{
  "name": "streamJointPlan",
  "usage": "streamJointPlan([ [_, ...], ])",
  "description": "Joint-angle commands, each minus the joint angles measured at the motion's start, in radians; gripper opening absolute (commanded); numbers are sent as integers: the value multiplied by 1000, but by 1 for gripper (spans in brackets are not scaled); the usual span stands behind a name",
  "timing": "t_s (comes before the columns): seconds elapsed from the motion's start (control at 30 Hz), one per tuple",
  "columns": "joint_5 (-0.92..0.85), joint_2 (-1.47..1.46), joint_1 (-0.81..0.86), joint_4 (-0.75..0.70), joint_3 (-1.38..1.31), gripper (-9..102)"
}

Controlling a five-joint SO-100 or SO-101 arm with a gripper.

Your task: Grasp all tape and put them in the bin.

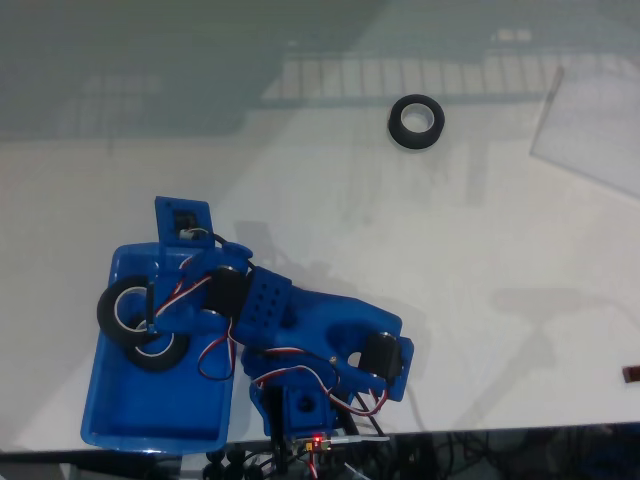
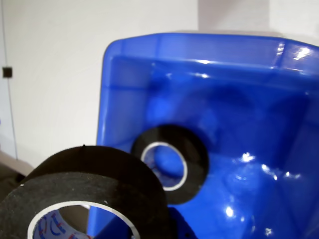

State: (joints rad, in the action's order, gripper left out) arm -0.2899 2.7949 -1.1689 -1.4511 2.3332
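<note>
Holding one roll of black tape (image 2: pixel 75 199) pinched at its rim, the hand (image 1: pixel 150 312) is hanging over the blue bin (image 1: pixel 130 410), apparently so the roll drops inside. A second roll (image 2: pixel 172 162) is lying on the bin floor just below and beyond the hand. A third roll (image 1: pixel 417 121) is sitting on the table (image 1: pixel 480 280), well apart from the hand.
</note>
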Motion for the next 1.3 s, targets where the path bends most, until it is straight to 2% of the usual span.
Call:
streamJointPlan([
  [0.0, -12, 6, 5, 23, 2, 0],
  [0.17, -34, 21, 8, 37, 35, 1],
  [0.2, -34, 26, 8, 41, 44, 5],
  [0.3, 38, 43, 25, 75, 64, 27],
  [0.4, 118, 52, 41, 127, 71, 40],
  [0.7, 190, 48, 140, 253, 71, 42],
  [0.8, 232, 20, 276, 337, 69, 42],
  [1.07, 400, -179, 807, 649, 67, 41],
  [1.27, 494, -350, 1112, 755, 35, 41],
])
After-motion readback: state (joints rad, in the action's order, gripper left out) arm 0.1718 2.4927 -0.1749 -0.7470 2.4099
